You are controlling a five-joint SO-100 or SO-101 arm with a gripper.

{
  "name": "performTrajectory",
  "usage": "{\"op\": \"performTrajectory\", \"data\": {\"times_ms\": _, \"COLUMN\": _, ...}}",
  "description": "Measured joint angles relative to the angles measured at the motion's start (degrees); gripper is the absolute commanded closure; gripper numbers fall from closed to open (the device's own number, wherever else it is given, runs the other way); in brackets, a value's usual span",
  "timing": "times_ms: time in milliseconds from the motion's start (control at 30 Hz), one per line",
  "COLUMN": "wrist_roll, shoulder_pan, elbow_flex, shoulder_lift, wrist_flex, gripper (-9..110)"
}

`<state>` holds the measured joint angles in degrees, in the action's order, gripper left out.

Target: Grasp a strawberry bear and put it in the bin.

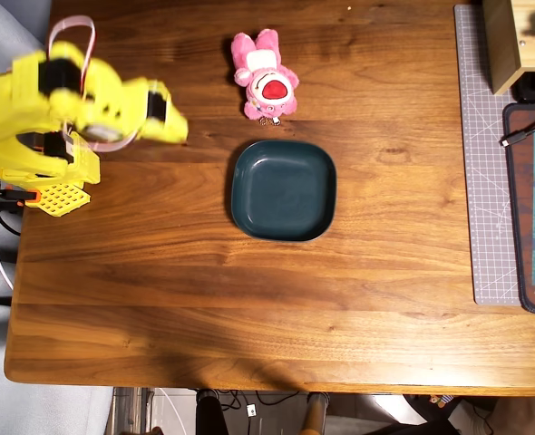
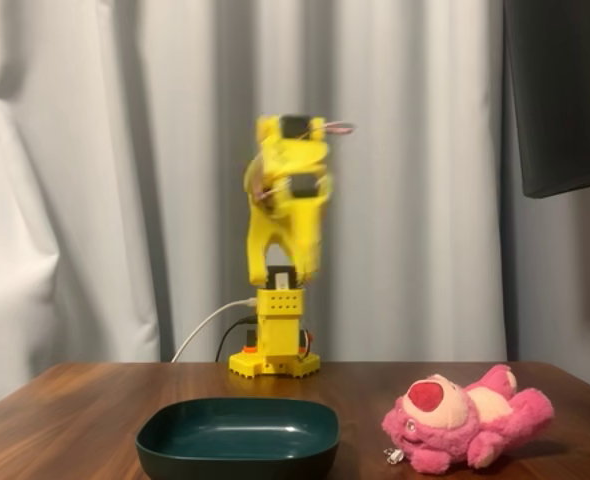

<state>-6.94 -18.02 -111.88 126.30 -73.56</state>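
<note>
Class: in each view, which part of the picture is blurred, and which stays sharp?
Overhead view: the yellow arm is smeared, while the strawberry bear and the bin are crisp. Fixed view: the arm's upper part is blurred; the bear is sharp.

Open tabletop (image 1: pixel 159 272) around strawberry bear (image 1: pixel 266 83), bin (image 1: pixel 284 189) just beside it

The bear (image 1: pixel 265 75) is fluffy pink plush. The dish (image 1: pixel 284 190) looks smooth, slightly glossy. The tabletop (image 1: pixel 249 308) is dark grained wood with a soft sheen. The arm (image 2: pixel 285 215) is yellow plastic.
</note>
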Motion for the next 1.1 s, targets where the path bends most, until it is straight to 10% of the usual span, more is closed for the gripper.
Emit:
{"op": "performTrajectory", "data": {"times_ms": 333, "wrist_roll": -6.8, "shoulder_pan": -19.1, "elbow_flex": 3.7, "shoulder_lift": -13.4, "wrist_flex": 9.3, "gripper": 95}}
{"op": "performTrajectory", "data": {"times_ms": 1100, "wrist_roll": -6.9, "shoulder_pan": -7.6, "elbow_flex": 35.8, "shoulder_lift": -55.2, "wrist_flex": 6.8, "gripper": 75}}
